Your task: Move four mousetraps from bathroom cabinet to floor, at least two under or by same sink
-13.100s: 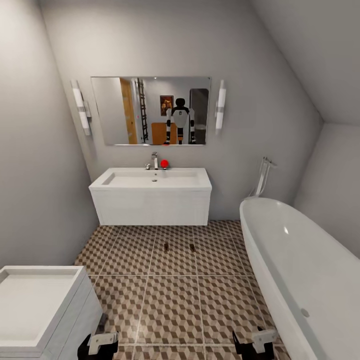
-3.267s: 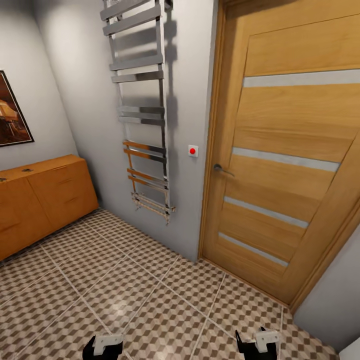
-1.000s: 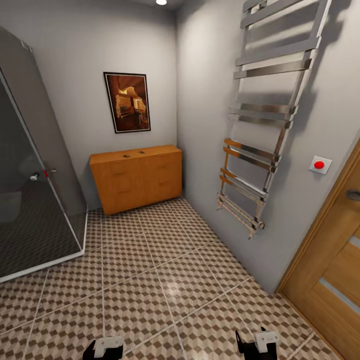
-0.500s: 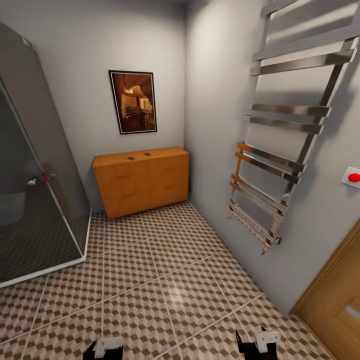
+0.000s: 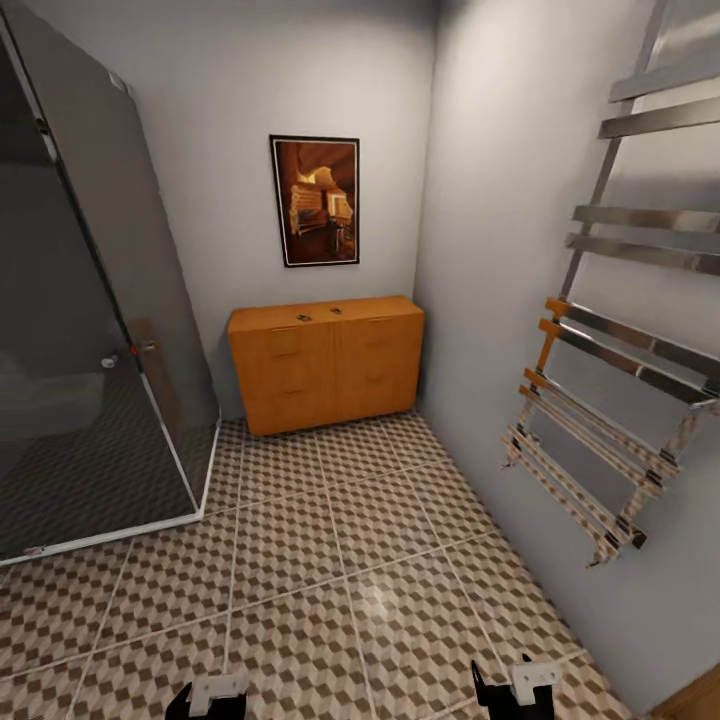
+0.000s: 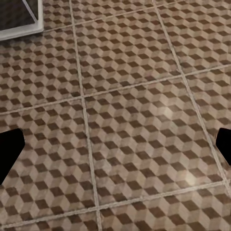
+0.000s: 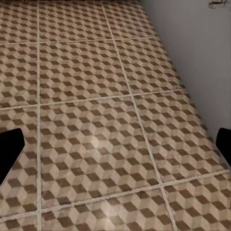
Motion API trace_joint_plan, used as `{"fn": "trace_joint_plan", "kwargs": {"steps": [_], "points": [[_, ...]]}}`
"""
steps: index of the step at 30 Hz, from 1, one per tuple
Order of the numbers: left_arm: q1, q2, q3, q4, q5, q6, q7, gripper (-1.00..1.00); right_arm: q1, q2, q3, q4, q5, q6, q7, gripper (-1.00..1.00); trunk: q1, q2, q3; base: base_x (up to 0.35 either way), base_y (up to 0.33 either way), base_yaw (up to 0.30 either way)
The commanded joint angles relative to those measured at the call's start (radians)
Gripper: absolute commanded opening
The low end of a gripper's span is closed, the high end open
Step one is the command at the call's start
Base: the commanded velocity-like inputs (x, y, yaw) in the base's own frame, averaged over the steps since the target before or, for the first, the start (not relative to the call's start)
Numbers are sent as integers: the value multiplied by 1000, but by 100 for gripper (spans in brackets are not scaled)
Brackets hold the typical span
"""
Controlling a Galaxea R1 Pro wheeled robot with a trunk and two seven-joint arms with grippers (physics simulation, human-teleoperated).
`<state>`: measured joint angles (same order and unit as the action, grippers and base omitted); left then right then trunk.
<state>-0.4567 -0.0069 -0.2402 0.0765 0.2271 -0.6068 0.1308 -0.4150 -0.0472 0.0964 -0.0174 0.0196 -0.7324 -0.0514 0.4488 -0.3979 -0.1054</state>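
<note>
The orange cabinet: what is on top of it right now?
On the cabinet top lie two small dark objects, too small to identify. The drawers are closed, so the contents are hidden. A framed picture hangs above.

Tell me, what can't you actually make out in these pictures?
- Two tiny dark items on the cabinet top, head view: too small to identify.
- Inside the shower enclosure, head view: dark glass obscures it.
- Towel rail, head view: cut off by the picture's edge.
</note>
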Motion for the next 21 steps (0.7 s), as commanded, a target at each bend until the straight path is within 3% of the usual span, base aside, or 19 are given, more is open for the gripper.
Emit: {"fn": "trace_joint_plan", "kwargs": {"steps": [1,9,21], "points": [[-2,-1,-9,4,5,-5,3,100,-1,0,6,1,2,-2,-5,100,1,-2,-3,333,0,272],[-2,-4,-9,4,5,-5,3,100,-1,0,7,1,2,-2,-5,100,1,-2,-7,333,0,258],[-2,-4,-8,4,6,-2,3,100,-1,0,7,1,2,-2,-5,100,1,-2,-8,333,-24,36]]}}
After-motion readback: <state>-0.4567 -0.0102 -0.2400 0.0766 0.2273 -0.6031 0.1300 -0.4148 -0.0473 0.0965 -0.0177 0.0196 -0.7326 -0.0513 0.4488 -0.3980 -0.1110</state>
